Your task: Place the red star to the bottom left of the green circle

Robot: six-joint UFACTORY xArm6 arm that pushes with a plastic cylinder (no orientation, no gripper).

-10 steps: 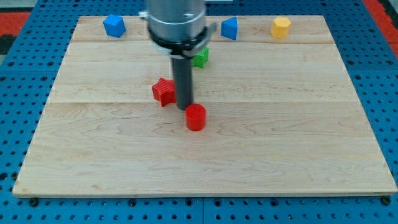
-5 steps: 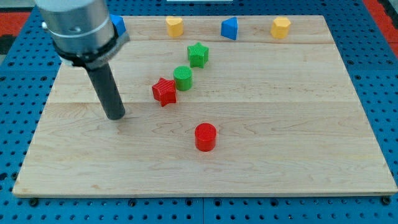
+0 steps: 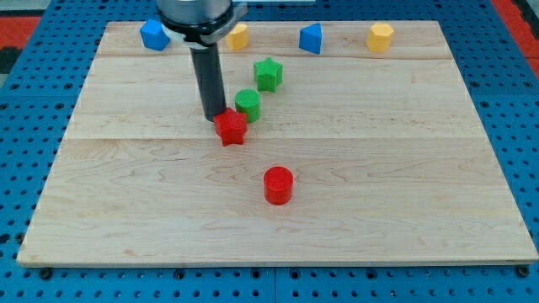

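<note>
Counter (image 3: 404,210): we see pale wood with fine grain lines.
Surround (image 3: 526,101): blue pegboard dotted with dark holes.
Stars: we count one red star (image 3: 230,127) and one green star (image 3: 268,73).
Cylinders: green circle (image 3: 248,105), red cylinder (image 3: 278,185).
Top row: two blue blocks (image 3: 154,35) (image 3: 311,39), two yellow blocks (image 3: 238,36) (image 3: 380,37).
Rod: our dark, near-black shaft down to my tip (image 3: 211,119), under a silvery grey collar.

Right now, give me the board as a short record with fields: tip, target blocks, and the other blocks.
tip: my tip at the upper left edge of the red star block
green circle block: up and right of the star, about touching it
green star block: above the circle
red cylinder block: alone, lower middle
top row: two blue blocks, two yellow blocks
</note>
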